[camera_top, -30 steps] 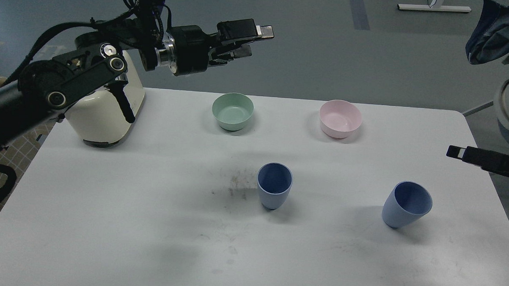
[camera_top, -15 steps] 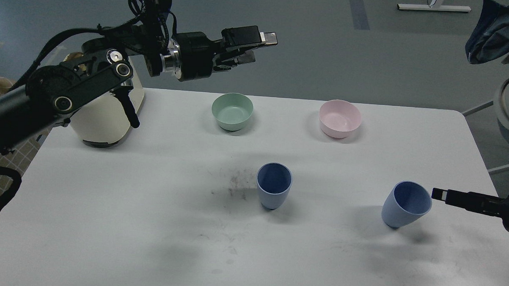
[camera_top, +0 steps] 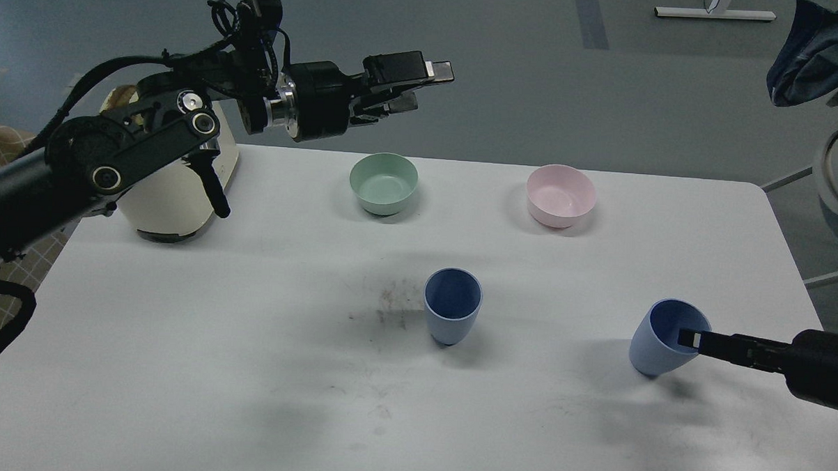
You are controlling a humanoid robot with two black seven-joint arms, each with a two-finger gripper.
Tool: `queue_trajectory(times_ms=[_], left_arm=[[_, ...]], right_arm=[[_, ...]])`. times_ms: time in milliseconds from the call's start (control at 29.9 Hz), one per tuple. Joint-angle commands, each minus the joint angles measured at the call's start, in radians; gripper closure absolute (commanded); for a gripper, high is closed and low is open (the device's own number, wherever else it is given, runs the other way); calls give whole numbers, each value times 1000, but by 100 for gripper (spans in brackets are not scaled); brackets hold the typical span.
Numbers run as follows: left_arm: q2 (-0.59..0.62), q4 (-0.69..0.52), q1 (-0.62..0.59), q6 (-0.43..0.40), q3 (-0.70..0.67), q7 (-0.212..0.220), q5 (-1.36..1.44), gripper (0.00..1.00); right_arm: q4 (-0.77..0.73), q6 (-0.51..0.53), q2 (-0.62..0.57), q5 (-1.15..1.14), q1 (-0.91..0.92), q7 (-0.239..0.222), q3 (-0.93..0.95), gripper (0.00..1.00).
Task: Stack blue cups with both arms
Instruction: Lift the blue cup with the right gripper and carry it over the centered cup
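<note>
Two blue cups stand on the white table (camera_top: 178,352). One cup (camera_top: 451,319) is upright near the middle. The other cup (camera_top: 655,350) is at the right and leans, its mouth turned toward the right. My right gripper (camera_top: 689,337) comes in low from the right edge; its tip lies over that cup's mouth at the rim. It is seen edge-on, so its fingers cannot be told apart. My left gripper (camera_top: 416,86) is high above the table's back edge, over the green bowl, with its two fingers apart and nothing between them.
A pale green bowl (camera_top: 383,183) and a pink bowl (camera_top: 560,195) sit at the back of the table. A cream appliance (camera_top: 173,202) stands at the back left under my left arm. A dark smudge (camera_top: 389,301) marks the table left of the middle cup.
My right gripper has moved left and down from the table's right edge to the mouth of the right cup. My left arm has shifted only slightly.
</note>
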Motion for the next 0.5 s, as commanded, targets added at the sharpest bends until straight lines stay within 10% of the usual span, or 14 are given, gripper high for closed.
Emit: queue_trajectory(times_ms=[0,267,468], left_arm=[[0,-4,9,8,-3,0,0,4],[0,-7,15,18,-3,0,0,4],[3,-7,16,18,-3,0,0,4]], right_arm=[[-8,0,11,-5,0,-3,2,43],[-8,0,11,-7,-1,-8,4,100],[-2,0,0,-5,-1,-5,19,100]])
